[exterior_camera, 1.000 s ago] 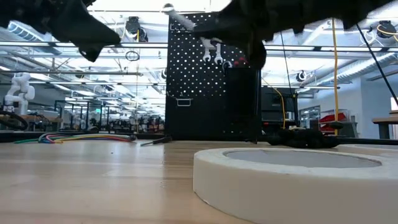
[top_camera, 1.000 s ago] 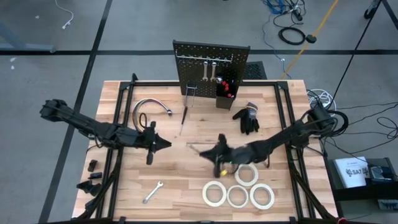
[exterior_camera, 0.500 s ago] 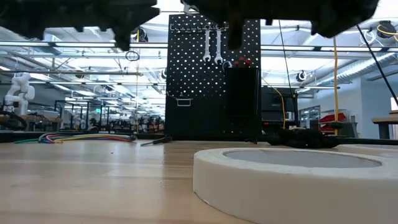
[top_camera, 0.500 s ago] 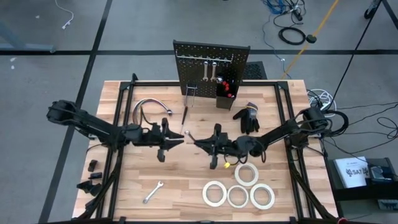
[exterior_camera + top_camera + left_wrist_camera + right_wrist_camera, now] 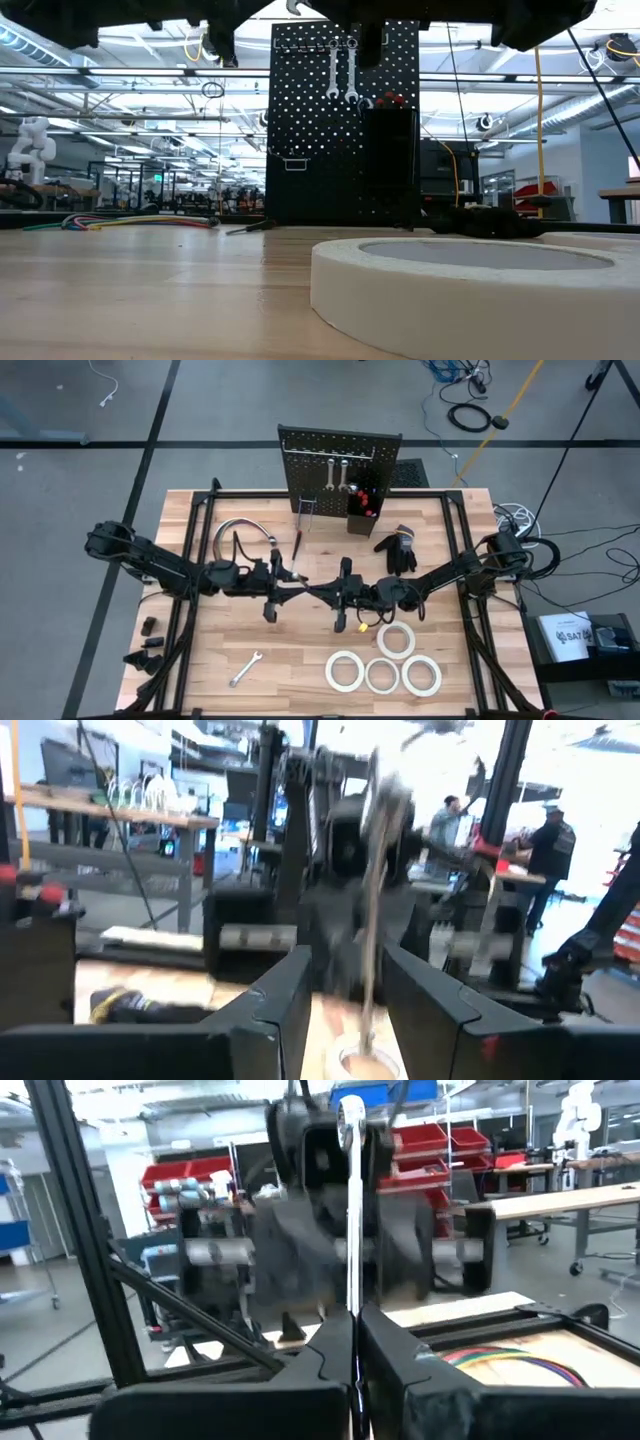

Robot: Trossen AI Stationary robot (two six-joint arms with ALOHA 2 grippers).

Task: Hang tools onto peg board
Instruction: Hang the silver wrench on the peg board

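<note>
The right gripper [image 5: 352, 1342] was clamped on a silver wrench [image 5: 351, 1210] at table centre; the left gripper [image 5: 283, 588], parted at its nine o'clock, could knock it loose.

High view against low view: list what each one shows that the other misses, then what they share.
Only the high view shows the two grippers meeting over the table's middle, the left gripper open facing the right gripper, which is shut on a wrench; also a loose wrench, the glove, the curved tube and all four tape rolls.

Only the low view shows the hall behind the table.

Both show the peg board with two wrenches hanging, and the table.
</note>
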